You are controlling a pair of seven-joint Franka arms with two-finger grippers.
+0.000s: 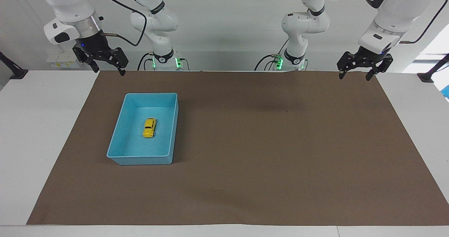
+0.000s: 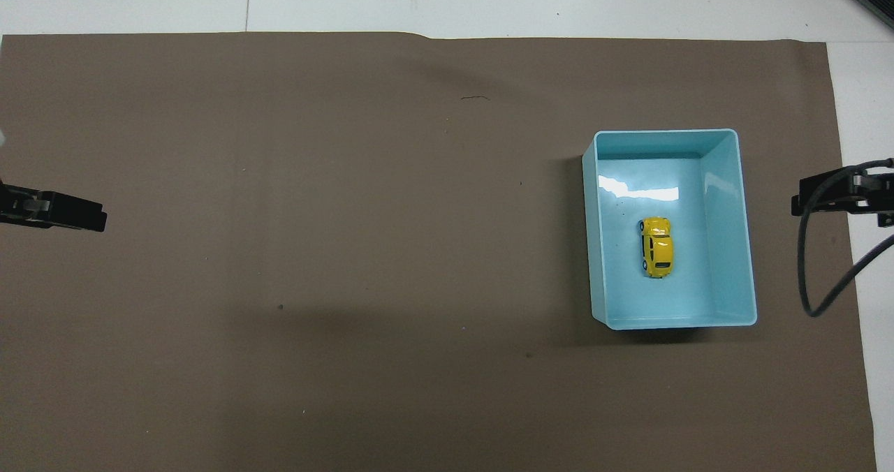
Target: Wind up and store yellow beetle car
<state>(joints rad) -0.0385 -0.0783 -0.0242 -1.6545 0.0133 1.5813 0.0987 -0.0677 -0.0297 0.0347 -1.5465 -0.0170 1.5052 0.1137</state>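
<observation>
overhead view: yellow beetle car (image 2: 657, 247) inside blue bin (image 2: 742, 234).

Two white arms with rounded glossy shells, dark grey joint caps. Silver ring at each wrist. Black skeletal grippers: right gripper (image 1: 107, 69), left gripper (image 1: 356, 74). Black cables loop along both arms. Green lights glow at both bases.

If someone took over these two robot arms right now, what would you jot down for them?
Left gripper: open, holding nothing, raised over the mat's edge at its own end of the table.
Right gripper: open, holding nothing, raised over the mat's edge at its end, clear of the bin.
Yellow car: on its wheels inside the blue bin, toward the right arm's end.
Done: car is stored.
Left: nothing visible; the winding can't be checked.
</observation>
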